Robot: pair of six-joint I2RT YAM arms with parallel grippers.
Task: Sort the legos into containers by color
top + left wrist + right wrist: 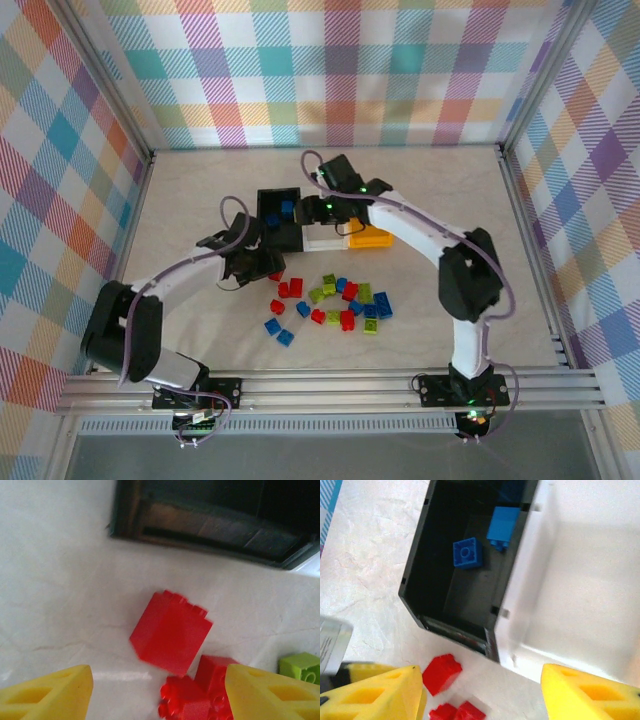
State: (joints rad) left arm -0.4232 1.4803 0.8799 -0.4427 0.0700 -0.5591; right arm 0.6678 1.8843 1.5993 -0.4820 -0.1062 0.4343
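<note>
The left gripper (159, 672) stands wide, holding nothing; a tilted red brick (171, 632) shows just ahead of it, with the black bin (215, 530) at the brick's 12 o'clock; the right gripper (481, 667) hangs wide and empty by the black bin, two blue bricks (467, 553) inside; the white bin (580, 590) adjoins at 3 o'clock; loose legos (335, 300) lie at its 6 o'clock.
</note>
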